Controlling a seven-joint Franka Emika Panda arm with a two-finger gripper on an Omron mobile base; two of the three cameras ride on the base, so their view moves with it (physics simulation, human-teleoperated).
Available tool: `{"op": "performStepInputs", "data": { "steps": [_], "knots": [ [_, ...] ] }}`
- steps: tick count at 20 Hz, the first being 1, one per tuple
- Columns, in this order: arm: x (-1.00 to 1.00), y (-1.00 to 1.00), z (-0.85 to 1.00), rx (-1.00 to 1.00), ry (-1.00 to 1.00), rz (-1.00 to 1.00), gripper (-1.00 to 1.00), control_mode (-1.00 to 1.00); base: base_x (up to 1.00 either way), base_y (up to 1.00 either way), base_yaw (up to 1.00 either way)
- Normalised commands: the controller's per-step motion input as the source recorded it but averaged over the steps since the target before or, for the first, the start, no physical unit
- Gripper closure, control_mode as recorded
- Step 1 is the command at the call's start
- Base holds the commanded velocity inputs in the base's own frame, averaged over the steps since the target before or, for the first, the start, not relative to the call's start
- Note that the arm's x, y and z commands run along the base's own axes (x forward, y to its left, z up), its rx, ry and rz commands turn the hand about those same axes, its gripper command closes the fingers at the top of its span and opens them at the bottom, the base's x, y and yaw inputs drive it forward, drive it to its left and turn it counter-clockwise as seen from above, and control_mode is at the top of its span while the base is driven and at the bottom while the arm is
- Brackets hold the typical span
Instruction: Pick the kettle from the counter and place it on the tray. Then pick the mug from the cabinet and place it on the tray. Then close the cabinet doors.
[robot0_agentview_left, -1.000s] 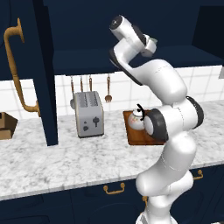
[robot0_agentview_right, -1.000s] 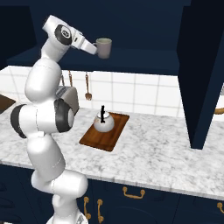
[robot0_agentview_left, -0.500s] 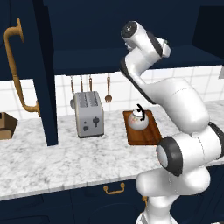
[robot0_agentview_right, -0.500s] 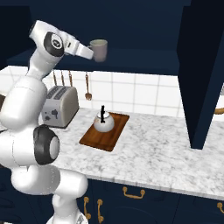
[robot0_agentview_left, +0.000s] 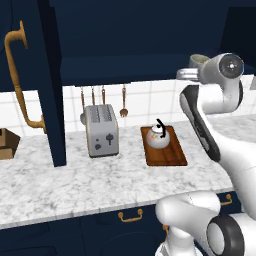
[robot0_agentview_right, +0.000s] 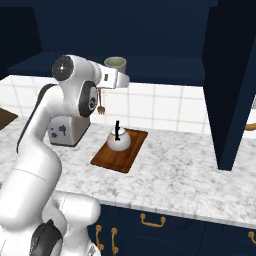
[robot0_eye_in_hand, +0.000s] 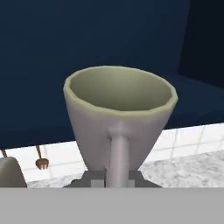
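My gripper (robot0_agentview_right: 120, 80) is shut on the handle of the grey-beige mug (robot0_agentview_right: 115, 64), holding it upright in the air in front of the open cabinet (robot0_agentview_right: 150, 35). The hand view has the mug (robot0_eye_in_hand: 120, 113) close up, with my fingers pinching its handle from both sides. From the left base view the mug (robot0_agentview_left: 199, 60) shows just behind my wrist. Below it, the white kettle (robot0_agentview_right: 119, 140) with its black handle stands on the brown wooden tray (robot0_agentview_right: 112, 159) on the marbled counter (robot0_agentview_right: 180, 175). Kettle (robot0_agentview_left: 158, 137) and tray (robot0_agentview_left: 172, 155) lie right of the toaster.
Both navy cabinet doors stand open: one at the left (robot0_agentview_left: 47, 75) with a curved brass handle (robot0_agentview_left: 20, 80), one at the right (robot0_agentview_right: 230, 85). A silver toaster (robot0_agentview_left: 102, 130) stands left of the tray. Utensils (robot0_agentview_left: 123, 102) hang on the tiled wall. A cardboard box (robot0_agentview_left: 7, 144) sits far left.
The arm has swung its elbow and body to the right in the left base view. The mug stays in the grip and has come slightly lower, out in front of the cabinet shelf.
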Motion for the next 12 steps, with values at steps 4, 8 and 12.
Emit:
{"op": "performStepInputs", "data": {
  "steps": [4,8,12],
  "knots": [
    [-0.97,-0.07,-0.16,0.00,0.00,0.65,1.00,-1.00,0.00,0.00,0.00],
    [0.00,0.00,0.00,0.00,0.00,0.01,1.00,-1.00,0.00,0.00,0.00],
    [-0.01,0.00,0.00,0.00,0.00,0.00,1.00,-1.00,0.00,0.00,0.00]
  ]
}}
